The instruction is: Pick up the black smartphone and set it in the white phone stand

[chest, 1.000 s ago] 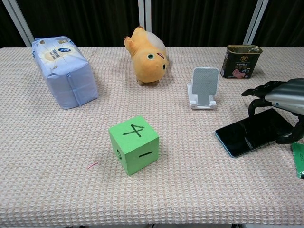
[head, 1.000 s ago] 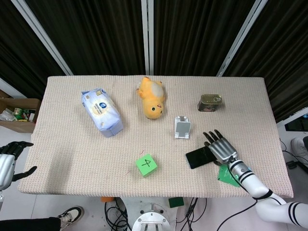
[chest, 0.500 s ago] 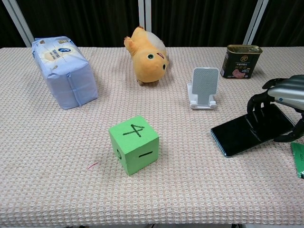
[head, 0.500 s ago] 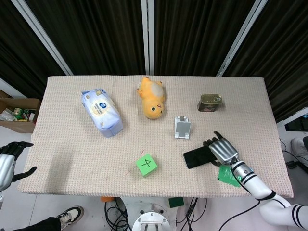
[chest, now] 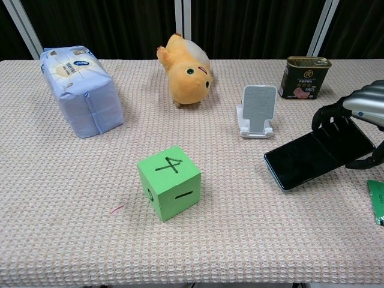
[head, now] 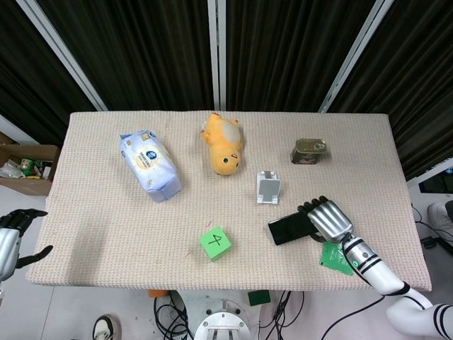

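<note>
Grip comes first, we judge: our right hand (chest: 359,123) has its fingers (chest: 327,117) curled over the far end of the black smartphone (chest: 315,152), thumb at the near edge, and that end looks tilted up off the surface (chest: 90,198) while the end away from the hand seems to rest on the weave. We take this as grasping, though how firmly we cannot tell. To do the step well we would tighten across the short edges before lifting, since the glass slab is slick and thin and could slip on smooth metal fingers. Then carry it level to the white phone stand (chest: 257,111), which sits just beyond the phone's free end, ahead and inward of the hand, and lower it so the bottom edge meets the stand's lip.

Stand: hard plastic, upright back with a dotted grey pad, small front ledge; light enough to tip if nudged. Surface cloth is a nubby beige waffle weave, offering friction. Our left hand (head: 10,241), off the surface's left side, hangs released with fingers apart.
</note>
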